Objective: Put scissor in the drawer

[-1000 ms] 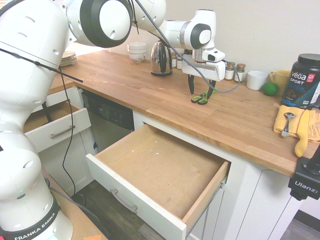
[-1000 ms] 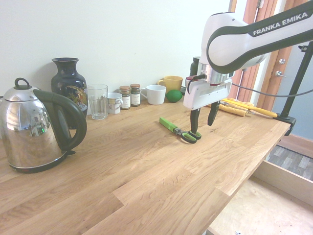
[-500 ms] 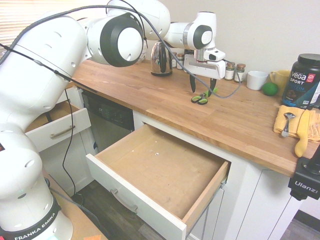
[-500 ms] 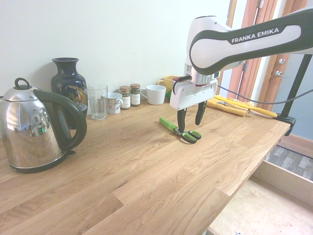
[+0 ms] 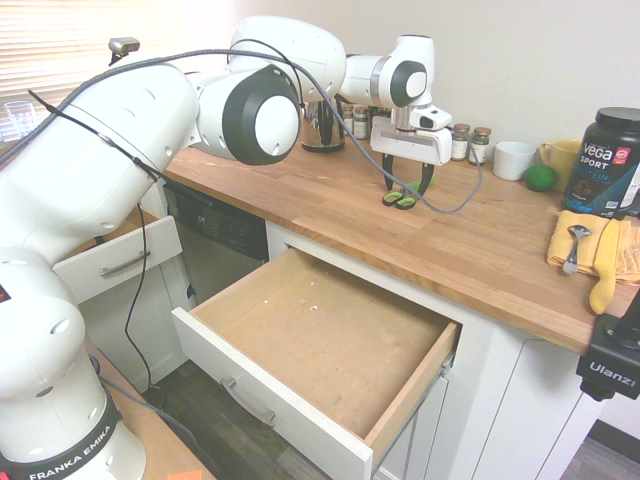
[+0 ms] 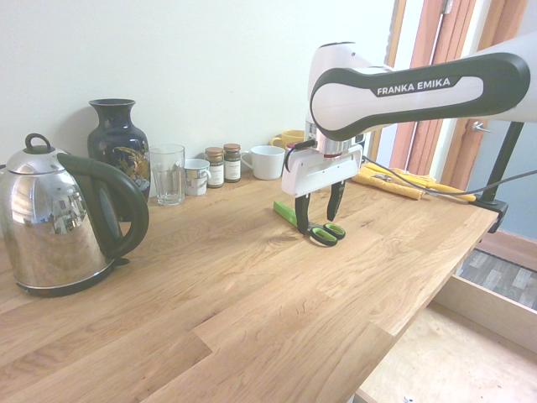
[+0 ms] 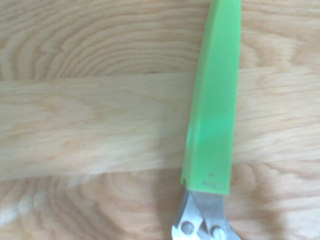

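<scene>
Since the earlier frame, gripper (image 6: 320, 220) has moved kettle-ward & lower, now over the scissors (image 6: 325, 234). Fingers wide apart, nothing clamped; can't tell if one touches. Scissors lie on the counter (image 6: 252, 290), w/ kettle (image 6: 59, 222) well to one side; drawer (image 5: 320, 335) open, below counter, farther from kettle. To grasp well: straddle near the pivot, go straight down, keep clear of the wood, then close evenly.

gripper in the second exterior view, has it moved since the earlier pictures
Yes, the gripper has moved sideways toward the kettle, which stands in the same spot; its jaws are open.
</scene>
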Controlling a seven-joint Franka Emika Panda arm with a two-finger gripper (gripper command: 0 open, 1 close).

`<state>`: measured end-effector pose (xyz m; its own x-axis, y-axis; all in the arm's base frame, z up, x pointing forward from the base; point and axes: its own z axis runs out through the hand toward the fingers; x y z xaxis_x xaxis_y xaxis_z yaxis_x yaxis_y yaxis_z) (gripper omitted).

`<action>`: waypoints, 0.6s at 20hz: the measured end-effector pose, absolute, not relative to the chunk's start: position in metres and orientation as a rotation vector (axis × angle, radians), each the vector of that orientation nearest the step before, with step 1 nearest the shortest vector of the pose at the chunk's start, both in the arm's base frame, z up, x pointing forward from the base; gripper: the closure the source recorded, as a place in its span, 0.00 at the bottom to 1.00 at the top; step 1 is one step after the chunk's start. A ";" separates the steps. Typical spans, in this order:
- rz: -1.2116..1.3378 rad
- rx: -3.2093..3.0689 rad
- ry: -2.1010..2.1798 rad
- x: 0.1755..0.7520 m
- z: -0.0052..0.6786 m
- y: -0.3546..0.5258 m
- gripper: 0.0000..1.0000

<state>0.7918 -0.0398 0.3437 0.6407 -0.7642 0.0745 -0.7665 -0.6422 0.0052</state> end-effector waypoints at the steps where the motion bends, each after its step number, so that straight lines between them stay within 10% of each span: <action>1: 0.100 2.812 -1.312 0.793 0.342 -0.039 0.00; 12: 0.103 2.811 -1.312 0.799 0.338 -0.038 0.00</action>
<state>0.7987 -0.0376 0.3383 0.6405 -0.7642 0.0755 -0.7667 -0.6420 0.0058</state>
